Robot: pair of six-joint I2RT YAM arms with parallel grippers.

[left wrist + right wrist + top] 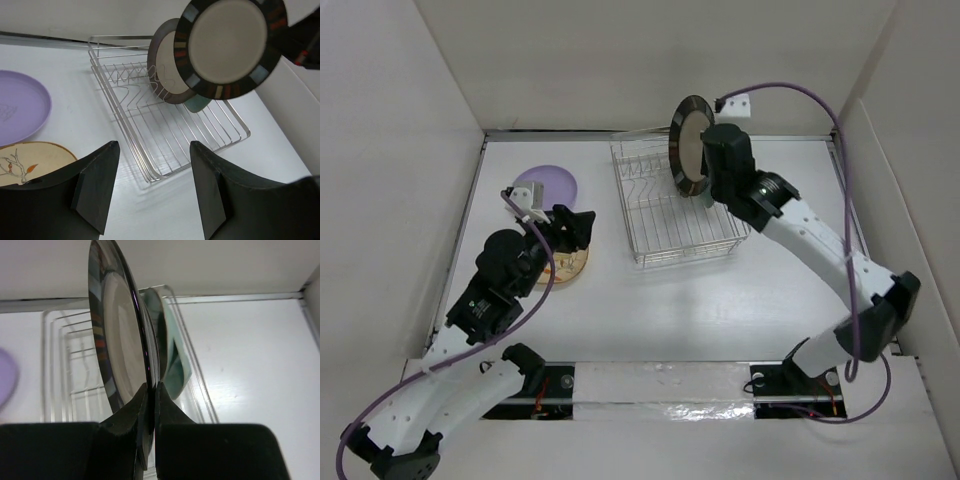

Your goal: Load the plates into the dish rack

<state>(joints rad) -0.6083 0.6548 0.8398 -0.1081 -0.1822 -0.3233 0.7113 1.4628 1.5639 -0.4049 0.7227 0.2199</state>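
While the right gripper (151, 390) pinches the rim of the black-rimmed plate (230, 42), holding it upright above the dish rack (665, 235), a grey-brown plate (162, 65) and a pale green plate (197, 104) stand on edge inside that rack. Left of the rack, the left gripper (152, 160), its jaws parted and empty, hangs over the tan bird plate (35, 160), beside the lavender plate (548, 185).

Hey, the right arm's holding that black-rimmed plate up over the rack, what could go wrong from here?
First, the right gripper pinches the black-rimmed plate only at its rim, so it may slip or swing. Second, it hangs close beside the grey-brown plate already standing in the dish rack; lowering it might knock the two together.
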